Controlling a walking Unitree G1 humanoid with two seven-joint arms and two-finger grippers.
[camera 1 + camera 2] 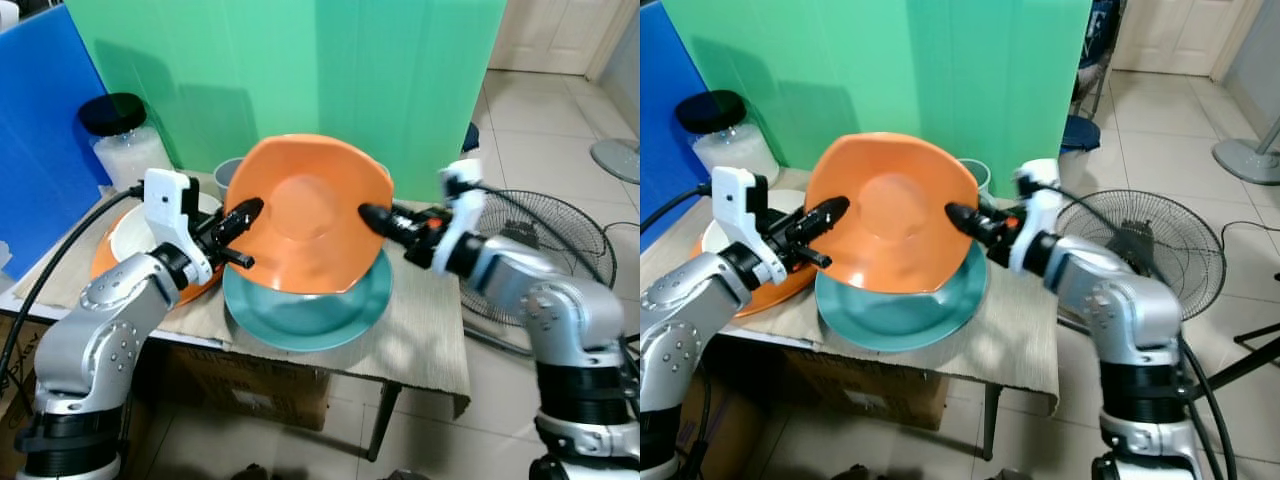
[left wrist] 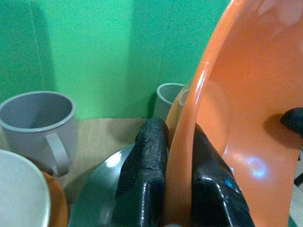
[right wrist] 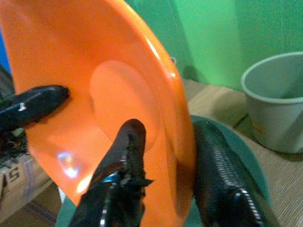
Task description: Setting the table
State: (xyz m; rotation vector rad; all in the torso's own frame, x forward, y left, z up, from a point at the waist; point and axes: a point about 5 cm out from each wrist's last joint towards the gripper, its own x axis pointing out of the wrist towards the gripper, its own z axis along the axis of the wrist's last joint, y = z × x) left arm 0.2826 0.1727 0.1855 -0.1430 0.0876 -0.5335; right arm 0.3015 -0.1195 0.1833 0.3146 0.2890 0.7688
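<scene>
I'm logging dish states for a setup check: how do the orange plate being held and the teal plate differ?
The orange plate is tilted up on edge, above the table; the teal plate lies flat on the mat. The orange plate is pinched at opposite rims by the left gripper and right gripper; nothing grips the teal plate. Orange has a squarish, wavy rim; teal is round. Both are shallow, glossy dishes.

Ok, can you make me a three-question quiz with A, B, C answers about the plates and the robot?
1. Where is the teal plate?
A. under the orange plate
B. on the floor
C. on the jar

2. How many grippers hold the orange plate?
A. none
B. one
C. two

3. How is the orange plate?
A. lying flat
B. tilted up on edge
C. broken

Answers: 1 A, it lies on the table below it. 2 C, the left gripper and right gripper each clamp a rim. 3 B, its face is turned toward the robot.
</scene>
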